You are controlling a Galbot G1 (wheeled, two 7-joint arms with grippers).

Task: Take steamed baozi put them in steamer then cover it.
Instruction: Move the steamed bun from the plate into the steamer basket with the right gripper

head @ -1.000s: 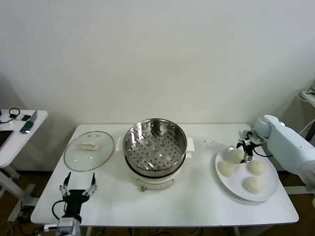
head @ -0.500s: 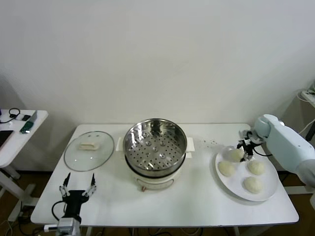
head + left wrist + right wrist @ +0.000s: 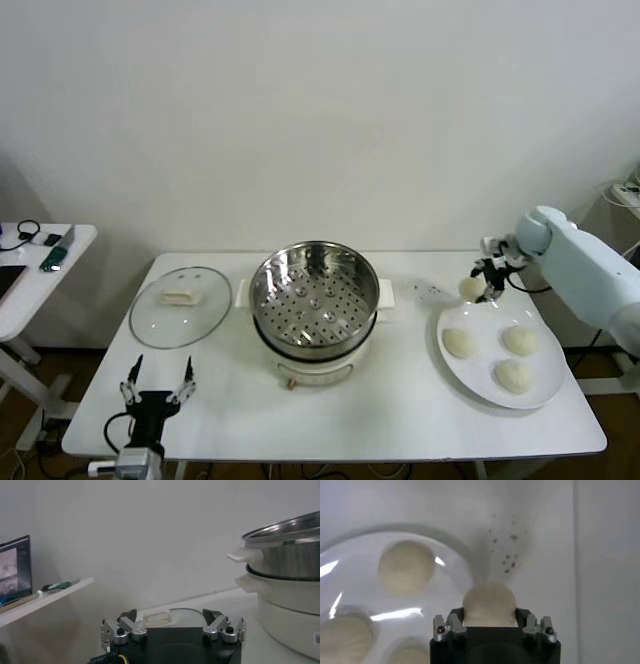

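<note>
My right gripper (image 3: 480, 284) is shut on one cream-white baozi (image 3: 470, 288), held in the air just past the far left rim of the white plate (image 3: 475, 376). The right wrist view shows that baozi (image 3: 489, 604) clamped between the fingers of my right gripper (image 3: 489, 618). Three more baozi (image 3: 459, 342) (image 3: 519, 340) (image 3: 513, 375) lie on the plate. The steel steamer (image 3: 314, 298) stands mid-table with its perforated tray bare. The glass cover (image 3: 181, 305) lies flat to its left. My left gripper (image 3: 157, 380) waits open near the front left edge.
Dark specks (image 3: 430, 290) dot the table between steamer and plate. A side table (image 3: 40, 268) with small devices stands at far left. From the left wrist, the steamer's side and handle (image 3: 245, 556) rise close by, with the cover's handle (image 3: 155, 616) beyond my left gripper (image 3: 170, 625).
My right gripper has closed on the far left baozi and lifted it off the plate, moving up and slightly left. The left arm has stayed still.
</note>
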